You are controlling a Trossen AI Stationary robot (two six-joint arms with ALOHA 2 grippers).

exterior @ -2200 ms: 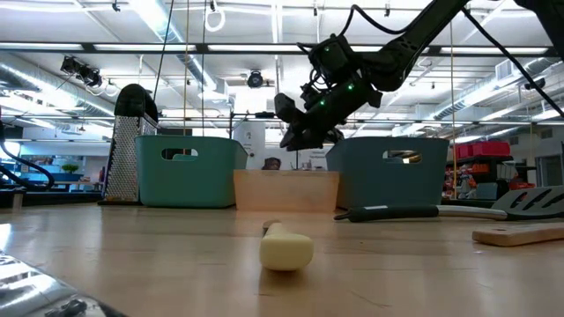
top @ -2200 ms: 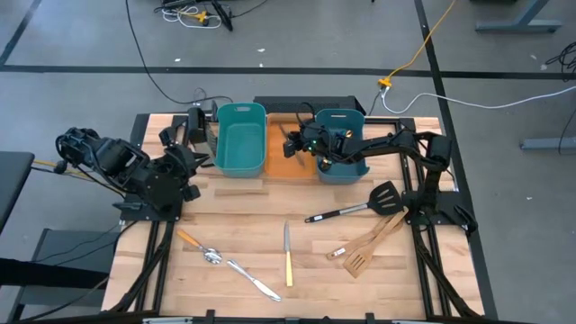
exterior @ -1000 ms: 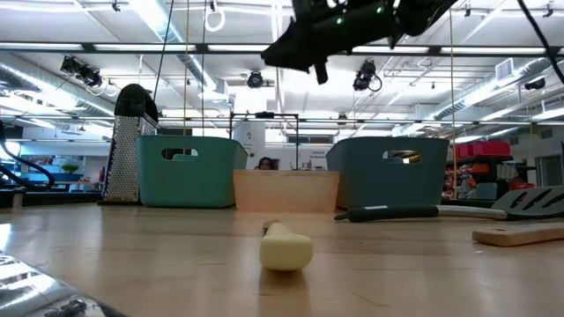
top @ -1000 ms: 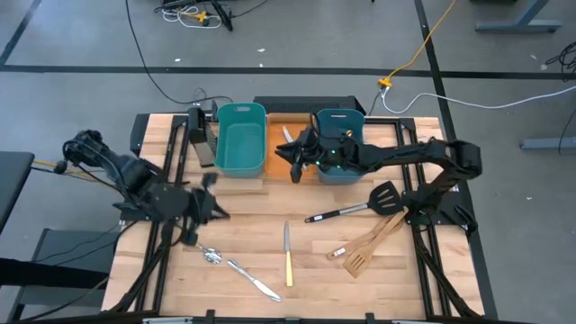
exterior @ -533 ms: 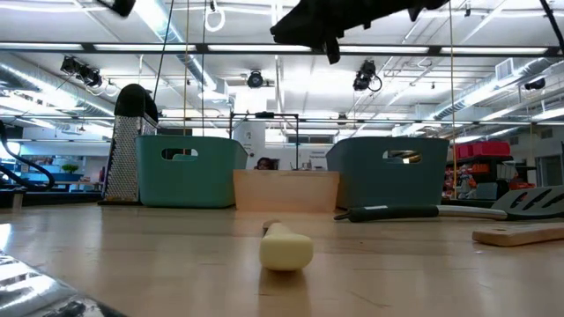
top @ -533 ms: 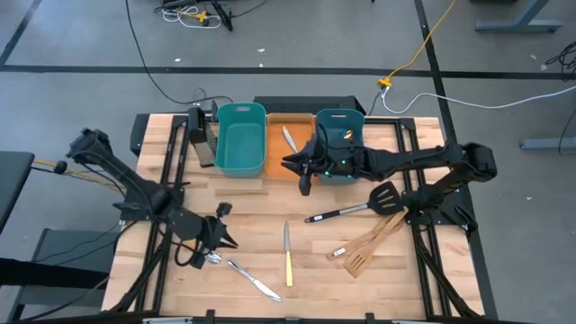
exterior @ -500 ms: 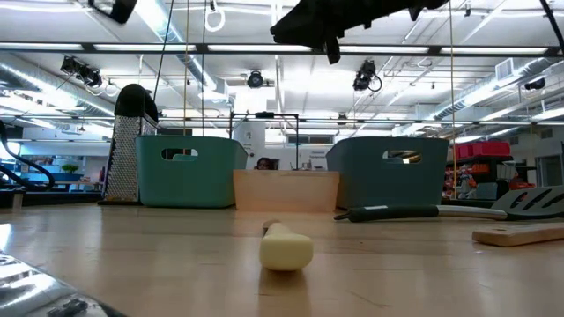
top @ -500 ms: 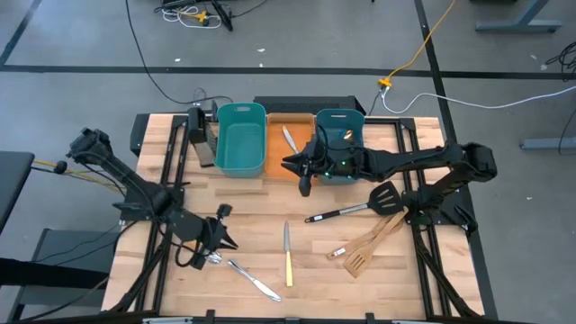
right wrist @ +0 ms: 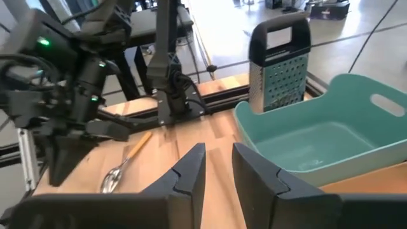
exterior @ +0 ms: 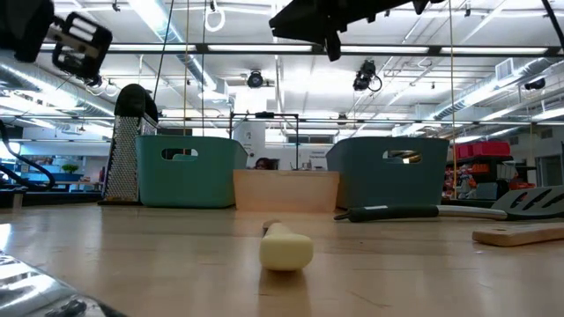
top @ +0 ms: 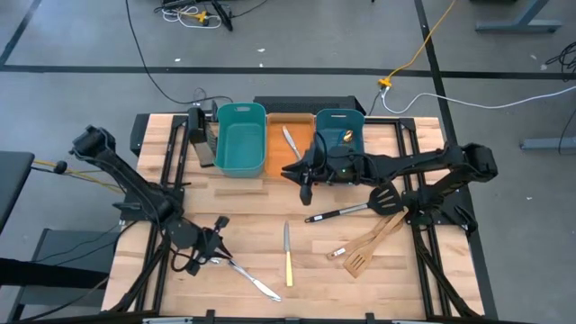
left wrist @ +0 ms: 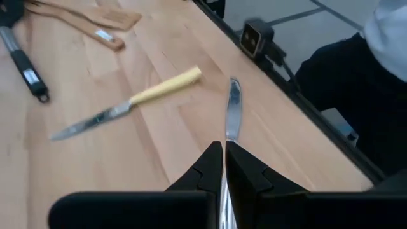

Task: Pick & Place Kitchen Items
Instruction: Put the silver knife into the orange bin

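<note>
My left gripper point(top: 214, 245) hovers shut over the front left of the table, above a gold-handled spoon point(right wrist: 124, 164). A silver knife point(left wrist: 233, 116) lies just ahead of its fingertips point(left wrist: 224, 156). My right gripper point(top: 305, 186) is open and empty, high above the table in front of the orange bin point(top: 277, 162); it also shows in the low view point(exterior: 308, 26). A silver knife point(top: 290, 141) lies in the orange bin, and a gold spoon point(top: 345, 137) in the right teal bin. A yellow-handled knife point(top: 287, 255), a black slotted spatula point(top: 360, 203) and two wooden spatulas point(top: 371, 241) lie flat on the table.
A second teal bin point(top: 240, 139) stands at the far left-centre with a metal grater point(top: 202, 144) beside it. The near table edge and the camera mount point(left wrist: 257, 38) are close to the silver knife. Bare wood lies between the yellow-handled knife and the bins.
My left gripper has moved toward the table's near edge and down, ending over the spoon and silver knife. My right gripper has drawn back from the orange bin toward the near edge, staying high. The silver knife stays in the orange bin.
</note>
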